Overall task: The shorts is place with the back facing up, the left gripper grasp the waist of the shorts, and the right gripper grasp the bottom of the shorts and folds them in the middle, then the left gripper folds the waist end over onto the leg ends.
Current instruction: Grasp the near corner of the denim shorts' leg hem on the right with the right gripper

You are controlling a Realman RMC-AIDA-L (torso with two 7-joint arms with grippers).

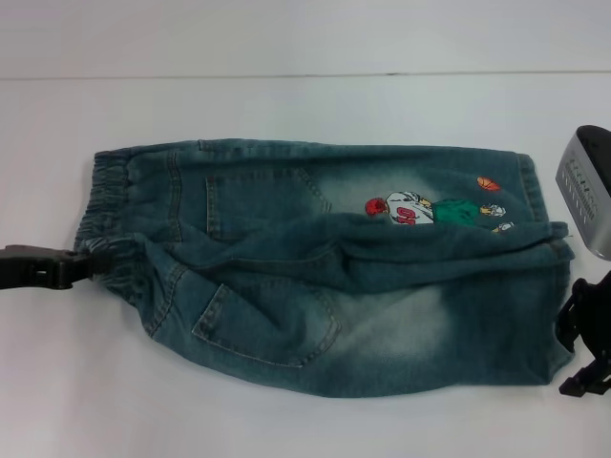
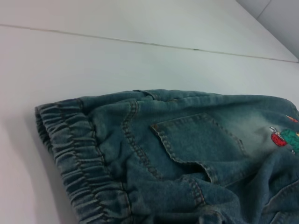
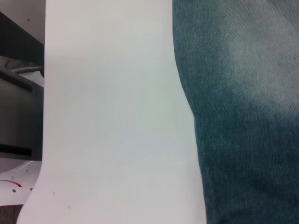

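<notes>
While your left pincer is pinched onto the waist at its near corner, with the elastic bunched at the tips, keep that hold firm and low, because the shorts still lie unfolded, both legs side by side with both back pockets showing. They lie across the centre of the bench, waist toward your left and leg ends toward your right.

The remaining job, as I judge it, is to grip the near leg's hem too, fold the near leg over the far one, and then carry the waist over onto the leg ends. Lift just enough for the band to clear the cloth beneath, travel straight along the length, and lay it square so the pockets do not skew. Denim this heavy will drag its lower layer if you sweep too flat.

Your right pincer sits at the leg-end edge, near the hem, but it is cut by the frame; it is still open, not gripping yet. Its wrist view shows only denim and bare bench, no fingers. The left wrist view shows the band and a pocket, not the grip itself, so how much cloth is caught is unknown.
</notes>
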